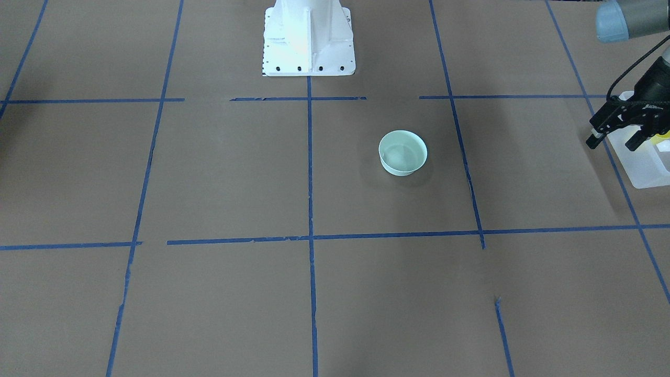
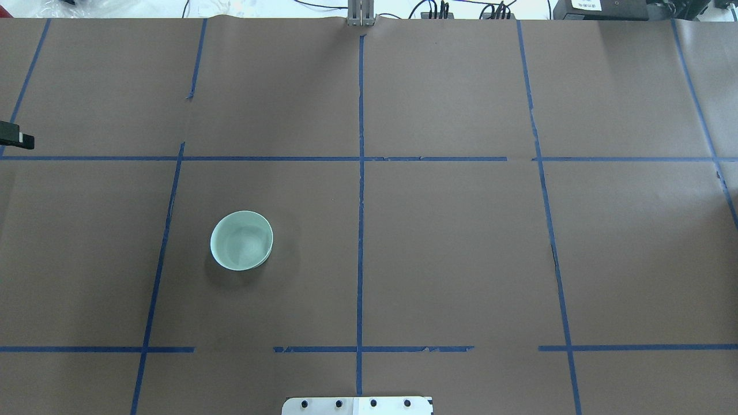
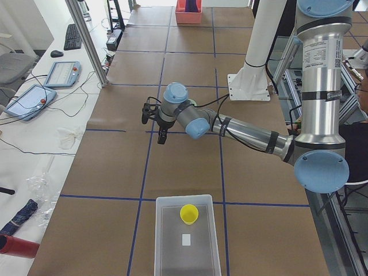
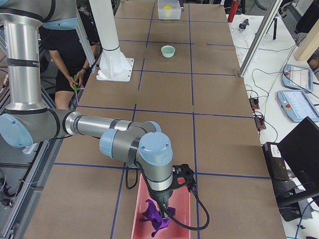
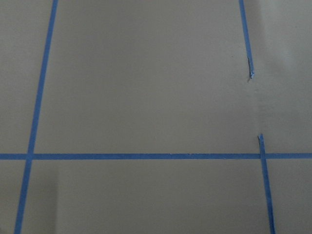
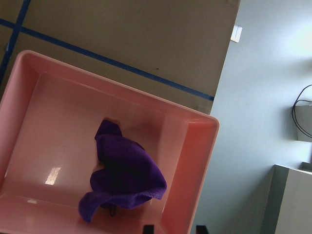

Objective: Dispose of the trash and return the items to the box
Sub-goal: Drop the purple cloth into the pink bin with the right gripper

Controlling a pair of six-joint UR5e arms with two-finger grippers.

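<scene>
The pale mint-green bowl (image 1: 402,153) stands upright on the brown table, also in the overhead view (image 2: 241,240). The yellow cup (image 3: 188,214) stands inside the frosted white box (image 3: 187,241) at the table's left end. My left gripper (image 1: 615,137) is open and empty, hovering above the table beside the box's edge (image 1: 646,175), well apart from the bowl. My right gripper (image 6: 173,229) is barely open above a pink tray (image 6: 200,146) at the other end; a crumpled purple cloth (image 6: 126,178) lies in the tray.
The white robot base (image 1: 309,39) stands at the table's middle back. Blue tape lines cross the brown paper. An operator (image 4: 70,50) stands behind the base. Tablets and cables (image 3: 34,95) lie on the side bench.
</scene>
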